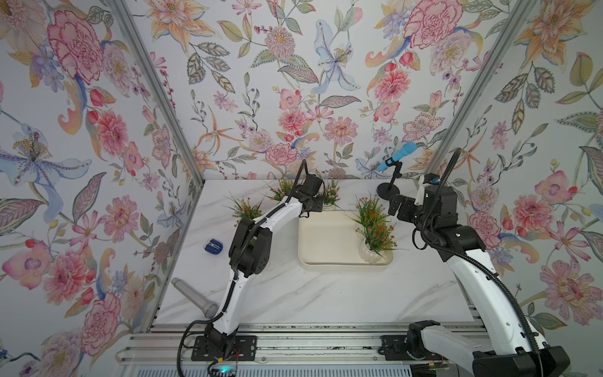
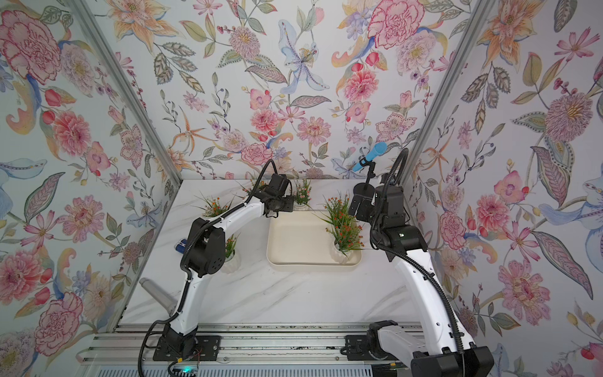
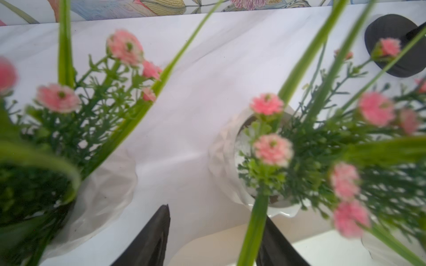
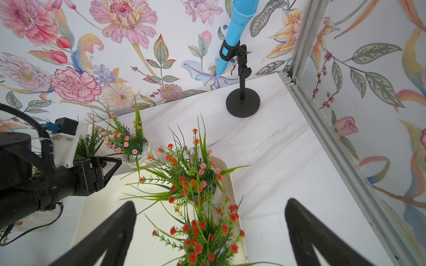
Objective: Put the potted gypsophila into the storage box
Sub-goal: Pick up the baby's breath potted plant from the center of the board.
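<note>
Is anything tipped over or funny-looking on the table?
The grey microphone lies flat near the left edge of the table, while the blue microphone sits clipped in its stand. The potted gypsophila I can see stand upright; nothing is spilled.

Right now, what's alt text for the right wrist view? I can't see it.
The open right pincer frames two red-bloomed potted gypsophila standing in the cream storage box. Beyond the box, the left pincer points toward a pink-bloomed pot; a blue microphone on a black stand sits behind.

Marble table [image 1: 326, 293], storage box [image 1: 326, 241], potted gypsophila [image 1: 246, 209], microphone stand [image 1: 386, 191], grey microphone [image 1: 195, 298]
</note>
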Action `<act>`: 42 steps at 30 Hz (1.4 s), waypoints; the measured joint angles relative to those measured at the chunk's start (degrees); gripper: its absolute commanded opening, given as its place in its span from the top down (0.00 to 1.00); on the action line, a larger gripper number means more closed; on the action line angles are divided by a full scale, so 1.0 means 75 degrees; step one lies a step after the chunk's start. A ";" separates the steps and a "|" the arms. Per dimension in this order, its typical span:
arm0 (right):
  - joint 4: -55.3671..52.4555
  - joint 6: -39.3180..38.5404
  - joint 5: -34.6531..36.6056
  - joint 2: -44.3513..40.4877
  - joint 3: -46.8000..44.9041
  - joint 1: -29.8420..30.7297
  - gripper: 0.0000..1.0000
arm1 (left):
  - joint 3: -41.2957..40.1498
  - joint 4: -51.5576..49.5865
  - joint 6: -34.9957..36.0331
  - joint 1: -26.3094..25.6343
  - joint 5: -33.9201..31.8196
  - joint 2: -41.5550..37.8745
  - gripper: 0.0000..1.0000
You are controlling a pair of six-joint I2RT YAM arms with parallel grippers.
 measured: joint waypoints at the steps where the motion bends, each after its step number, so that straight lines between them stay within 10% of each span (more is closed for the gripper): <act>1: 0.0000 0.0006 0.0000 -0.0041 -0.0061 0.0000 0.00 | 0.0061 0.0009 -0.0003 0.0006 0.0000 0.0044 0.42; 42: 0.0006 -0.0195 -0.0087 -0.0423 -0.1186 0.0000 0.00 | 0.2378 -0.0557 -0.0280 -0.0006 -0.0670 0.1655 0.70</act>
